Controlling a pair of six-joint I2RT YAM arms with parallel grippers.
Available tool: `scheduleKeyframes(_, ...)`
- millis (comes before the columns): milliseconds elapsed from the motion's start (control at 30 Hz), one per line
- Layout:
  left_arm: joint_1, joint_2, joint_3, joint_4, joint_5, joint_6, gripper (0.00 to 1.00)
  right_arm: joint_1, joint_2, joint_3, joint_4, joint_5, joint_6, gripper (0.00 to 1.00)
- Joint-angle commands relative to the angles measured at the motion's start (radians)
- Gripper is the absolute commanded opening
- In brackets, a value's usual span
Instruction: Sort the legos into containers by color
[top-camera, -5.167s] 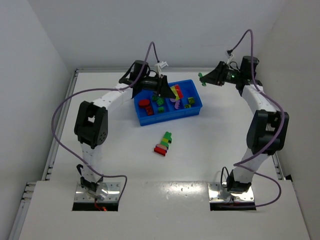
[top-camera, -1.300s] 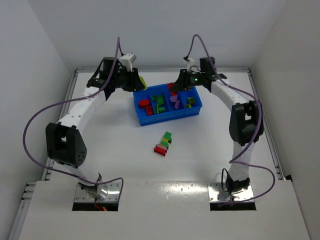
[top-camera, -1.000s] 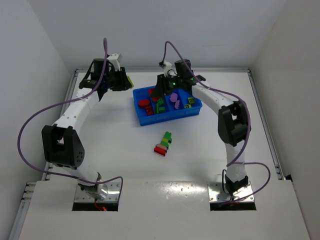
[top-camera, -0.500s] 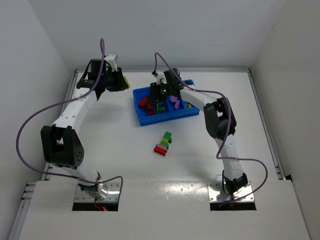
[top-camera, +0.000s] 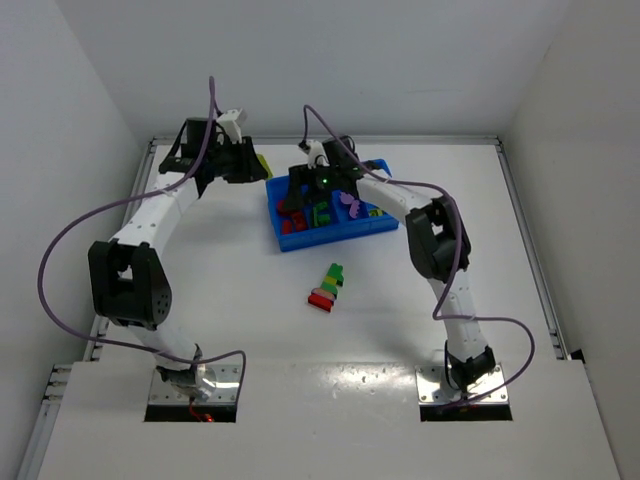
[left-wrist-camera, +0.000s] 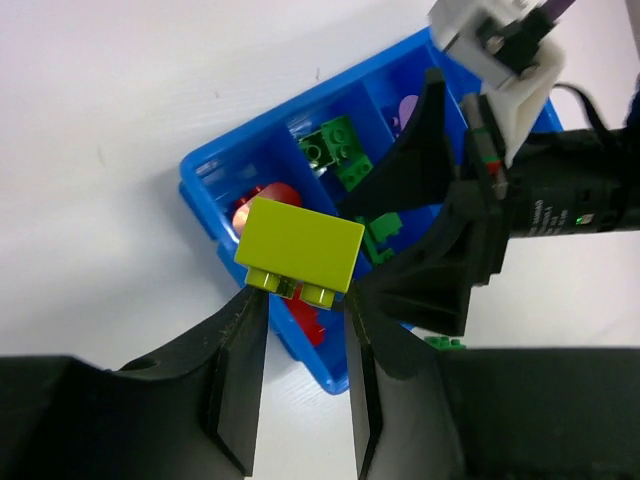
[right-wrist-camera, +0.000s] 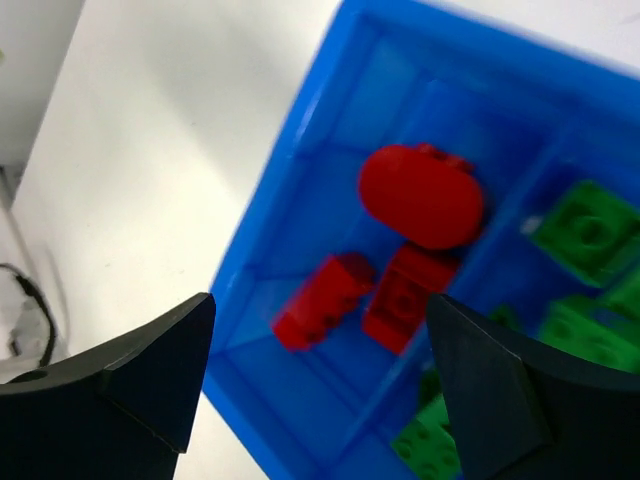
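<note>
Yellow lego (left-wrist-camera: 300, 243) pinched between left fingers (left-wrist-camera: 238, 375); right wrist shows red legos (right-wrist-camera: 420, 195).

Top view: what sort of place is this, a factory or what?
Probably a robotics lab test cell: left arm and right arm bolted to a white table, plain white walls boxing it in, a blue tray of toy bricks.

The left arm (top-camera: 150, 213) and right arm (top-camera: 455, 305) share one build: white plastic link shells between bulky black joint housings. Each is fixed to a shiny silver metal base plate (top-camera: 195, 386), from which a thin purple cable (top-camera: 211, 100) loops out. The matt black fingers (left-wrist-camera: 238, 375) are flat, tapered wedges. A small green light (top-camera: 324, 181) glows at the right arm's end farthest from its plate.
</note>
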Motion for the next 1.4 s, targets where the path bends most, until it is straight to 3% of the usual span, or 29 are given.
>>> scheduleKeyframes(0, -0.029, 0.016, 0.068, 0.063, 0.073, -0.025, 0.00, -0.067, -0.151, 0.032, 0.005, 0.098, -0.051, 0.86)
scheduleKeyframes(167, -0.170, 0.096, 0.174, 0.073, -0.038, 0.018, 0.00, -0.204, -0.338, -0.098, -0.087, 0.262, -0.131, 0.86)
scheduleKeyframes(300, -0.240, 0.194, 0.286, 0.073, -0.088, 0.018, 0.00, -0.314, -0.511, -0.233, -0.133, 0.397, -0.267, 0.97)
scheduleKeyframes(467, -0.309, 0.413, 0.498, 0.027, -0.074, 0.009, 0.00, -0.465, -0.691, -0.430, -0.143, 0.491, -0.252, 1.00)
scheduleKeyframes(700, -0.399, 0.649, 0.778, 0.026, 0.023, -0.028, 0.00, -0.542, -0.875, -0.612, -0.196, 0.491, -0.254, 1.00)
scheduleKeyframes(967, -0.442, 0.788, 0.878, 0.057, 0.073, -0.037, 0.01, -0.585, -0.934, -0.633, -0.282, 0.470, -0.297, 1.00)
scheduleKeyframes(1033, -0.453, 0.797, 0.891, 0.057, 0.073, -0.037, 0.04, -0.585, -0.958, -0.644, -0.293, 0.470, -0.297, 1.00)
scheduleKeyframes(1133, -0.464, 0.832, 0.891, 0.057, 0.050, -0.014, 0.19, -0.594, -0.967, -0.653, -0.304, 0.470, -0.306, 1.00)
scheduleKeyframes(1233, -0.473, 0.854, 0.900, 0.057, 0.006, 0.004, 0.35, -0.594, -0.967, -0.653, -0.313, 0.470, -0.306, 1.00)
scheduleKeyframes(1267, -0.473, 0.854, 0.900, 0.057, -0.018, 0.004, 0.47, -0.594, -0.967, -0.653, -0.313, 0.470, -0.315, 1.00)
scheduleKeyframes(1367, -0.473, 0.866, 0.909, 0.057, -0.049, 0.026, 0.62, -0.603, -0.977, -0.653, -0.313, 0.460, -0.315, 1.00)
